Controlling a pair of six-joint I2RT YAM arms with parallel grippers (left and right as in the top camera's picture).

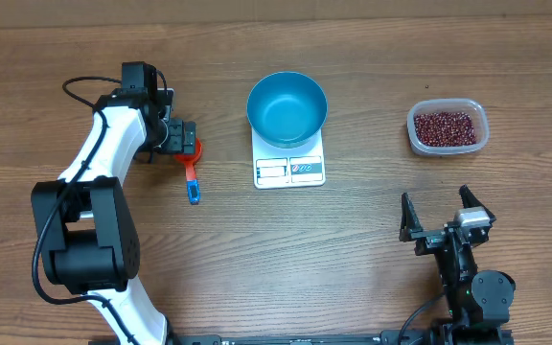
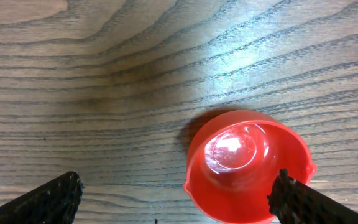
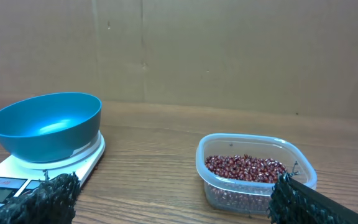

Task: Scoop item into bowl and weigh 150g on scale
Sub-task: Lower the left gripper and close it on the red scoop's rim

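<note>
Worktop [image 1: 84, 38]: plain wood. Blue bowl [image 1: 287, 107] sits empty on the scale [image 1: 289, 171], centre. It's light, smooth plastic, so I'd leave it there. Clear tub [image 1: 412, 129] at right, well apart from the scale. Scoop [image 1: 192, 171] lies left of the scale, its red cup under my left jaws. Looks light, stiff, slick; I'd grip the blue handle. Beans [image 1: 446, 126] in the tub: tiny, loose, likely to roll and spill. Both my jaws wide open, holding nothing.

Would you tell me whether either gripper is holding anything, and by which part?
Nothing is held. The left gripper stands open over the red scoop, not closed on it; the right gripper is open and empty.
</note>
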